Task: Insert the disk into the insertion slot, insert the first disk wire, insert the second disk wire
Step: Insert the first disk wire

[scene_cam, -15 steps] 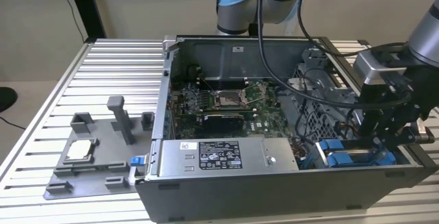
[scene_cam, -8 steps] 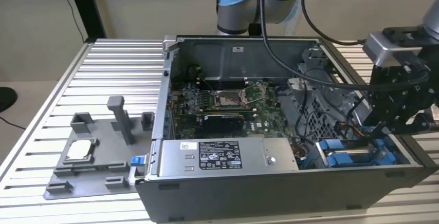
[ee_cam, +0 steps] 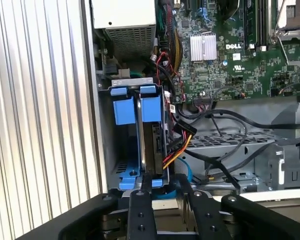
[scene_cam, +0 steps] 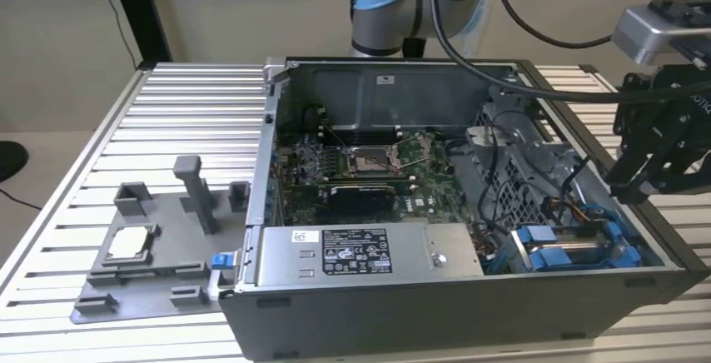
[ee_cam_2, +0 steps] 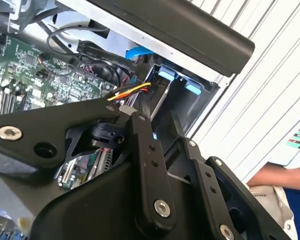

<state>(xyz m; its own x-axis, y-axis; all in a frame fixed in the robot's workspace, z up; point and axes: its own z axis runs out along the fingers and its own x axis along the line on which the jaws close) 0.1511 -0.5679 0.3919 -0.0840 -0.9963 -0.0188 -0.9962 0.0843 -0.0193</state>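
Hovering by the case's edge, the pincer (scene_cam: pixel 635 176) hangs just above the disk (ee_cam: pixel 152 110); its fingers are apart. The disk stands on edge in the insertion slot (ee_cam: pixel 107 145), blue tabs showing. The yellow-and-red wire (ee_cam: pixel 176 150) beside it wants, I'd judge, a square, straight push. Farther off, the power box (scene_cam: pixel 361 253) carries a white label, its print unreadable.

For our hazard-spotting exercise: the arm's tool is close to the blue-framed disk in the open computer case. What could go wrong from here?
1. The yellow, red and black wires lie right beside the disk; the tool could snag or pinch them.
2. The tool is near the case wall, so a slightly off move might knock it.
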